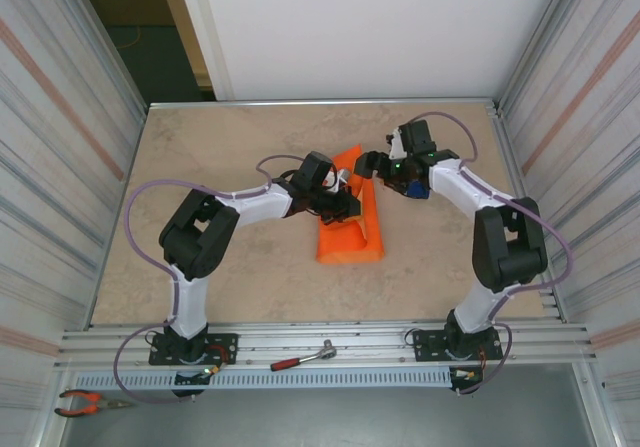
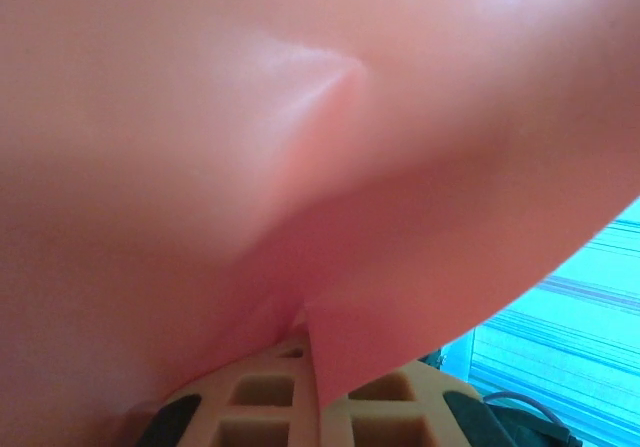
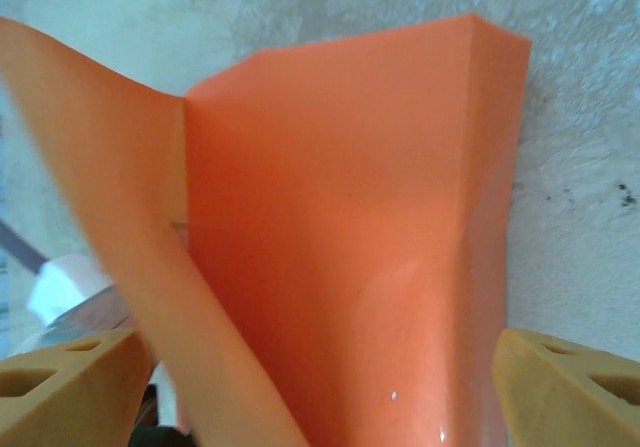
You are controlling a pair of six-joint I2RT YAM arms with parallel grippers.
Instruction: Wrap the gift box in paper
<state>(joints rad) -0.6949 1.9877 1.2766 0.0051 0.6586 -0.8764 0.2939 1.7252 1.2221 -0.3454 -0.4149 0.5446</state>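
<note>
top view: paper [image 1: 350, 229] folded up into an orange bundle mid-table [image 1: 200, 157]. left gripper [image 1: 345, 205] at its left side, right gripper [image 1: 368, 165] at its far end.
left wrist: left fingers [image 2: 250, 412] clenched on a fold of paper, sheet right up against the lens.
right wrist: right fingers [image 3: 60, 387] spread wide, released. paper standing creased between them, tabletop behind.

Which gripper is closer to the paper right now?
Left. The left gripper is shut on a fold of the paper, touching it. The right gripper is open, straddling the paper's end without gripping it.
</note>
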